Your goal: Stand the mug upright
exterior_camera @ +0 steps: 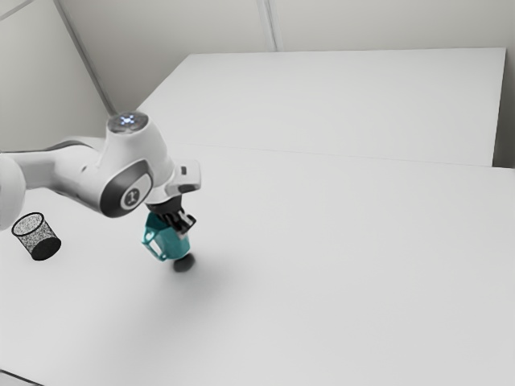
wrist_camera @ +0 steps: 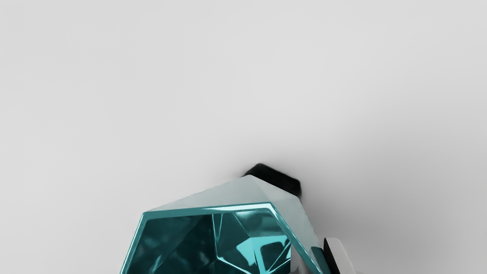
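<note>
Pincer (exterior_camera: pixel 186 226) grips the mug (exterior_camera: pixel 170 243) by its wall, held roughly upright (nervy!); released tilted, it could topple.

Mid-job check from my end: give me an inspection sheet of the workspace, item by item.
Surface: white table, smooth.
Job's things: teal mug, mouth up, looks roughly upright; a dark shape is at its foot; can't tell whether it rests on the table.
Clutter: black mesh cup, standing toward the exterior view's left.
Gripper: at the mug's rim, appears closed on its wall.
Cables: nothing seen.
Surroundings: pale walls.
</note>
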